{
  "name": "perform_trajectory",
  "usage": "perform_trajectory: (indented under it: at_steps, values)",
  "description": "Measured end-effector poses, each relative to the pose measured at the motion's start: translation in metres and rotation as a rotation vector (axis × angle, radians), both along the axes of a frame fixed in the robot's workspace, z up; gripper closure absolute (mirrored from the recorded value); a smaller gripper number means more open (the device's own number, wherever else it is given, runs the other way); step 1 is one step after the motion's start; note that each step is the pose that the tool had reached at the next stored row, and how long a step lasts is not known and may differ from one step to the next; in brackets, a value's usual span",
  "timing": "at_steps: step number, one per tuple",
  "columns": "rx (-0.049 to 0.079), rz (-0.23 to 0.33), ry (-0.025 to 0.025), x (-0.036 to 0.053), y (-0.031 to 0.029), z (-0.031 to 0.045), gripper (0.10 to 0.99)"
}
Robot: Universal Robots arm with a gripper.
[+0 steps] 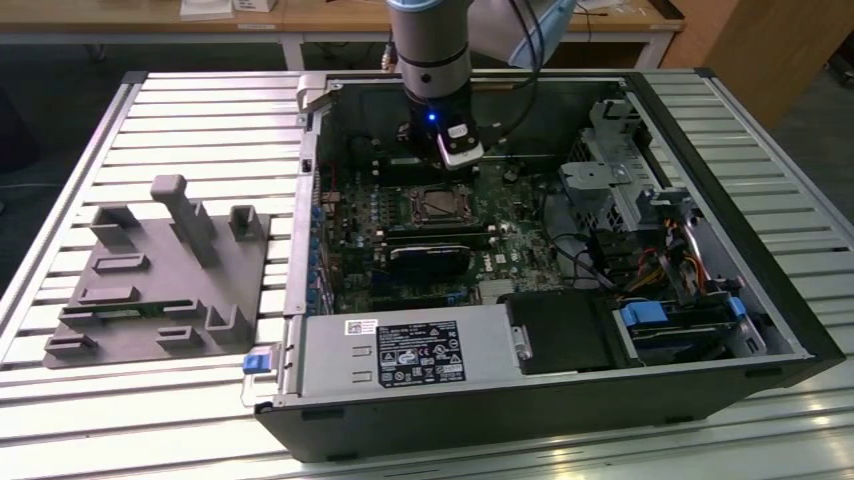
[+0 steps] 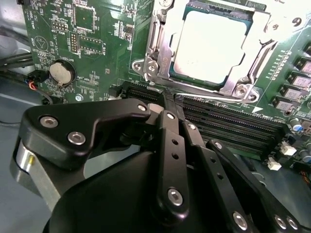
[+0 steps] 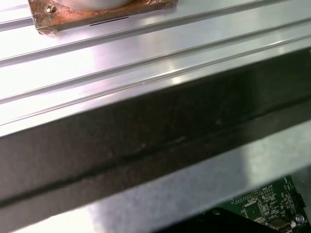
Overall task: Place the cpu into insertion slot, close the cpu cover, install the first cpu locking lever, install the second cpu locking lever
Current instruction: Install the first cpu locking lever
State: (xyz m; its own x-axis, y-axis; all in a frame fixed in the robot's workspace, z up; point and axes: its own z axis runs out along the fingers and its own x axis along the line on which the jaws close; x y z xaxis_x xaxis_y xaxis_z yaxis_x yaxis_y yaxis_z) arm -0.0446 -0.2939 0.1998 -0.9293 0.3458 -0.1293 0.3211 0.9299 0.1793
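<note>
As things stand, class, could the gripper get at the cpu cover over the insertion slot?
Probably yes. In the second wrist view the gripper hangs just beside the cpu cover, which frames the cpu in the insertion slot, with nothing between them.

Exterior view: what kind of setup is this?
Likely a robotics lab bench: a ribbed aluminium table holds an open black desktop computer case and a grey plastic parts fixture, with wooden desks behind.

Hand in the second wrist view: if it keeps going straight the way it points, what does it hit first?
Probably the long black slots just ahead of the hand, short of the cpu seated in the insertion slot. Depth is unclear.
</note>
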Motion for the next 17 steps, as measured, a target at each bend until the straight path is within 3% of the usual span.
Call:
perform_trajectory:
  at_steps: [17]
  values:
    - [-0.014,0.000,0.0002,-0.0001,-0.0021,-0.0063,0.980]
